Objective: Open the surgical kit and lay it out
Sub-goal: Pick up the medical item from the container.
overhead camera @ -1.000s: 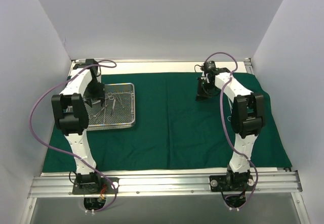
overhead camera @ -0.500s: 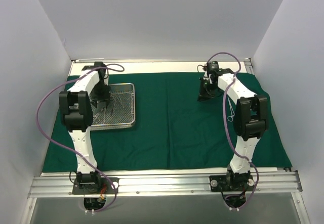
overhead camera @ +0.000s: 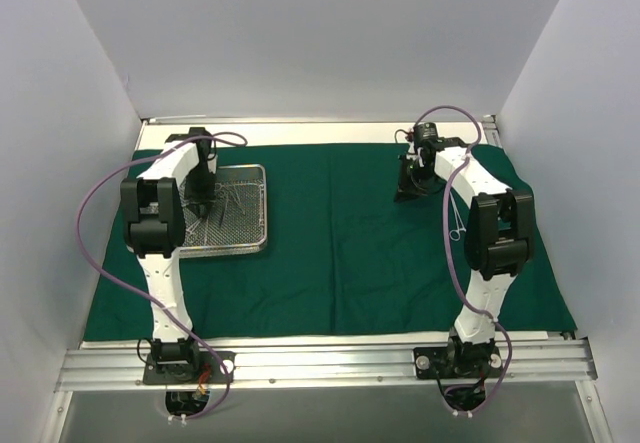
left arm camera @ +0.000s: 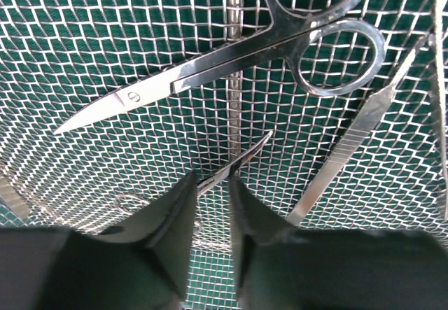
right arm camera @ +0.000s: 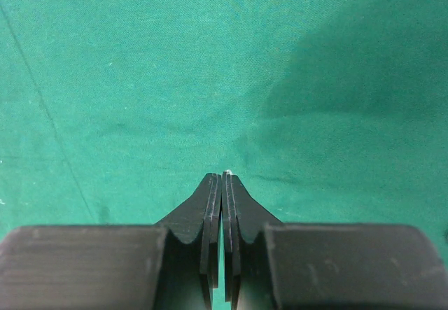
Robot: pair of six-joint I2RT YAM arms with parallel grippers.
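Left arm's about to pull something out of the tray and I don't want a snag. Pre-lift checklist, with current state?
1. Left gripper astride one instrument only, the slim clamp: ok.
2. Grip closed on the clamp: not ok, jaws stand apart.
3. Scissors clear of the fingers: ok.
4. Clamp's rings free of the tray mesh: cannot tell, the fingers hide them.
5. Right gripper shut, empty, over bare cloth: ok.

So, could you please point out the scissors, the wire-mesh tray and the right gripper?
scissors [left arm camera: 224, 62], left wrist view, on its shank.
wire-mesh tray [overhead camera: 266, 208], top external view, on its right rim.
right gripper [right arm camera: 222, 178], right wrist view, between its shut fingertips.
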